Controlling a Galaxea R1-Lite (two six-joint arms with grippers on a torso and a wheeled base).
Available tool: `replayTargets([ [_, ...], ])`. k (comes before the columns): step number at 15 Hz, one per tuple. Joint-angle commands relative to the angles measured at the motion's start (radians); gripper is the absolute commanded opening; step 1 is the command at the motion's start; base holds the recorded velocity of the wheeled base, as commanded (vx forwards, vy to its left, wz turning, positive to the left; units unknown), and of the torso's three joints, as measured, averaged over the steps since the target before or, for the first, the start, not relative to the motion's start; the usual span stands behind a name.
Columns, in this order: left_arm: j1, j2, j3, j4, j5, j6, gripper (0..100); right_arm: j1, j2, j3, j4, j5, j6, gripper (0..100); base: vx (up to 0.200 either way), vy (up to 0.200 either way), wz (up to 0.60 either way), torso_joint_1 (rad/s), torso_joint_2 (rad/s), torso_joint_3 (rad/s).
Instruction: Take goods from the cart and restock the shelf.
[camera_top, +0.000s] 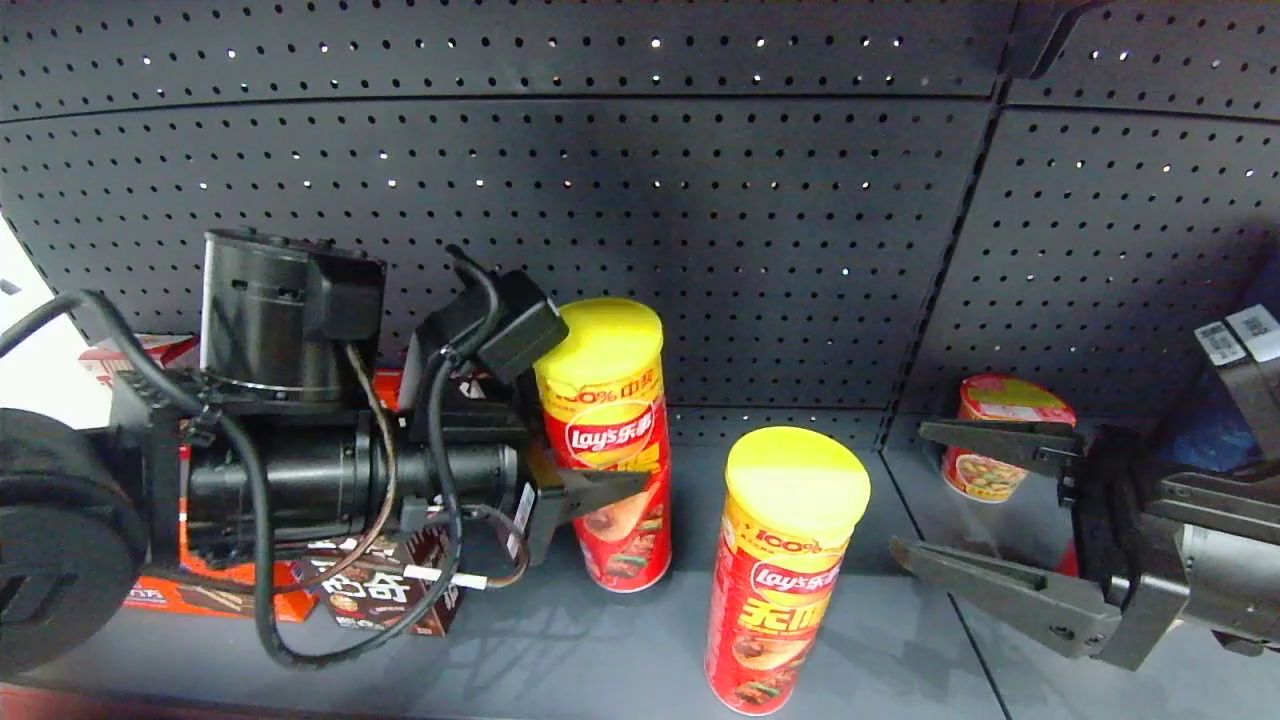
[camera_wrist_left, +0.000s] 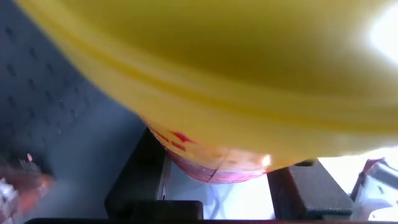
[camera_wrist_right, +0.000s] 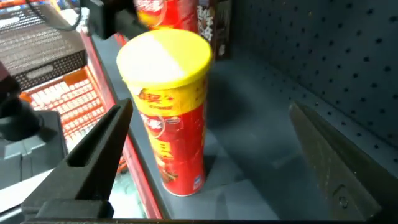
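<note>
Of two chip cans with yellow lids and red bodies, only the front one stands on the grey shelf (camera_top: 600, 650). The rear can (camera_top: 603, 400) is held between the fingers of my left gripper (camera_top: 615, 475); one dark finger (camera_top: 590, 492) crosses its front. In the left wrist view this can's yellow lid (camera_wrist_left: 236, 68) looms close, and the gripper (camera_wrist_left: 214, 186) has a finger (camera_wrist_left: 140, 180) pressed against each side of its red body. The front can (camera_top: 785, 570) stands free. My right gripper (camera_top: 960, 510) hangs open just to its right. In the right wrist view the front can (camera_wrist_right: 171, 106) stands ahead of the open gripper (camera_wrist_right: 210, 107).
An orange box (camera_top: 200, 598) and a dark snack box (camera_top: 385, 590) lie at the shelf's left. A cup noodle tub (camera_top: 1000, 440) stands behind the right gripper, past the shelf divider. Black pegboard (camera_top: 700, 250) backs the shelf. An orange basket (camera_wrist_right: 56, 102) sits below the shelf edge.
</note>
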Motion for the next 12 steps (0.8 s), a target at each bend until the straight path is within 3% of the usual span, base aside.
replayTargets([
  [1, 0.016, 0.101, -0.085, 0.003, -0.026, 0.003, 0, -0.014, -0.007, -0.001, -0.003, 0.001, 0.002, 100, 0.000, 0.000, 0.00, 0.000, 0.00, 0.000],
  [6, 0.007, 0.192, -0.184, 0.005, -0.036, 0.003, 0, -0.042, -0.038, -0.001, -0.010, 0.001, 0.049, 100, 0.000, 0.000, 0.00, 0.000, 0.00, 0.000],
  [9, 0.018, 0.261, -0.234, 0.005, -0.036, 0.037, 0, -0.054, -0.035, 0.002, -0.010, 0.001, 0.052, 100, 0.000, 0.000, 0.00, 0.000, 0.00, 0.000],
  [12, 0.021, 0.325, -0.314, 0.005, -0.039, 0.040, 0, -0.068, -0.047, 0.009, -0.010, 0.001, 0.052, 100, 0.000, 0.000, 0.00, 0.000, 0.00, 0.000],
])
